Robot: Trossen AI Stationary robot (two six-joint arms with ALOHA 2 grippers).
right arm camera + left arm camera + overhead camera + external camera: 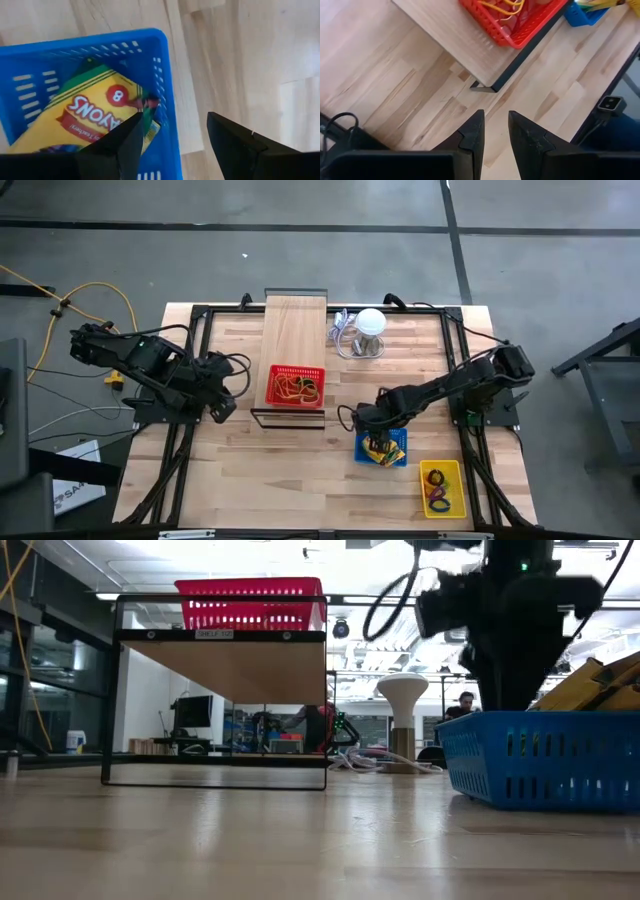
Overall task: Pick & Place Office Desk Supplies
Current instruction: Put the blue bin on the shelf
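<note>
A blue basket [383,448] at the table's near right holds yellow-orange crayon packs [95,115]. My right gripper [172,135] hangs open over one corner of this basket, pointing down. One finger [125,145] is above a pack inside and the other [235,145] is outside the wall [170,100]. A red basket [296,385] with rubber bands rests on a raised wooden shelf [220,635]. A yellow tray [442,488] holds coloured loops. My left gripper [496,135] waits open at the table's left, above bare wood.
A white ball-like object [371,322] with grey cable sits at the far middle, beside the long pale board [296,320]. The shelf's black frame [520,60] stands between the two arms. Bare wood lies near the front edge, left of the blue basket.
</note>
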